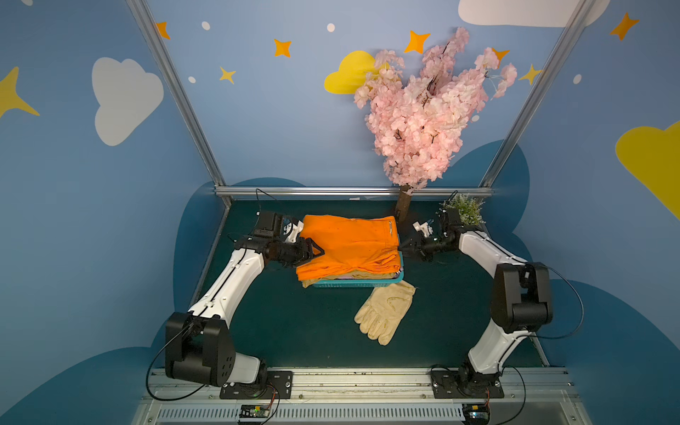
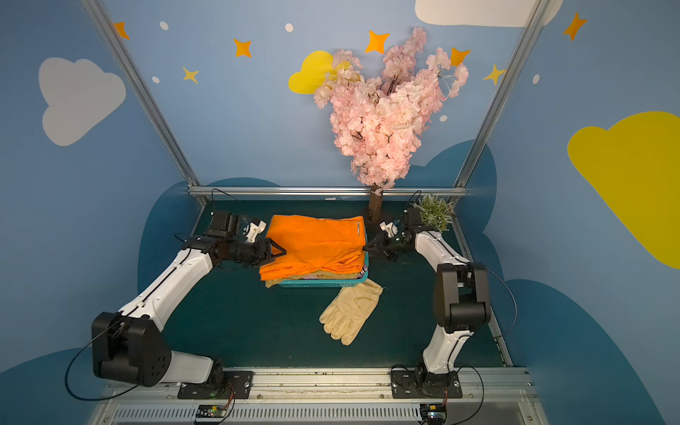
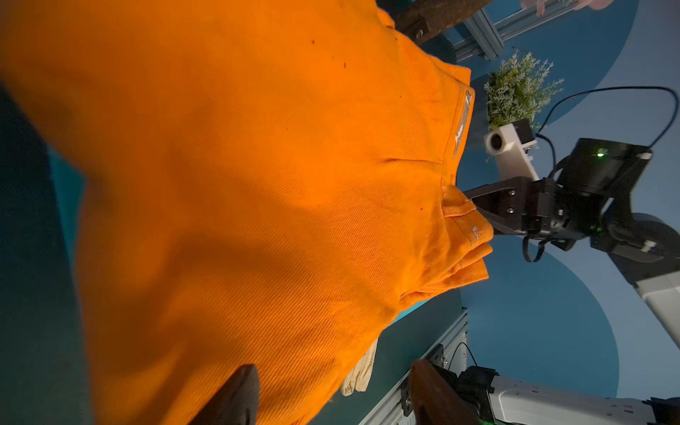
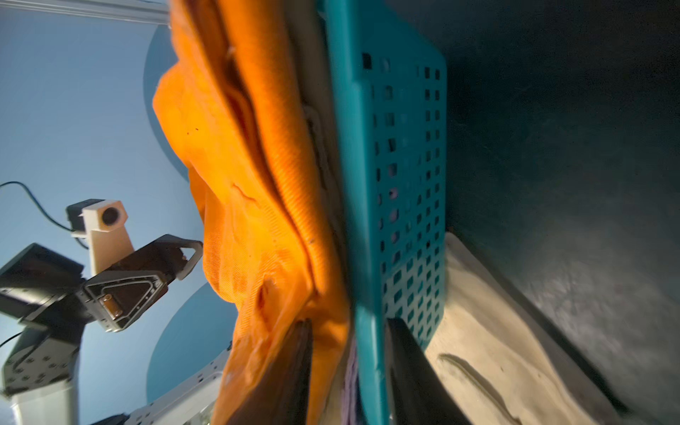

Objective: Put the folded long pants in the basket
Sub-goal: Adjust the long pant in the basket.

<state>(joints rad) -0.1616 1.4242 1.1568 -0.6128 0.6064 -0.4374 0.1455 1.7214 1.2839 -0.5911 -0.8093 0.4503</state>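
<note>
The bright orange pants (image 1: 349, 243) lie folded on top of the pile in the teal basket (image 1: 353, 283), at the middle of the dark green table (image 1: 294, 323) towards its far edge. They spread past the rim at the left end, and under their near edge a tan pair (image 1: 308, 282) and a sliver of lilac cloth (image 4: 351, 368) peek out. The left gripper (image 1: 314, 254) sits at the left end of the orange pants, its tips reaching in over the cloth. From its wrist camera the two fingers (image 3: 235, 397) stand wide apart, with orange fabric lying across the gap. The right gripper (image 1: 404, 244) is at the opposite end, right up against the basket. Its jaws are parted, one finger (image 4: 300, 368) against the orange hem and the other outside the perforated end wall, so hem and wall sit between them. A pair of cream gloves (image 1: 384, 312) lies on the table just in front of the basket's right corner.
</note>
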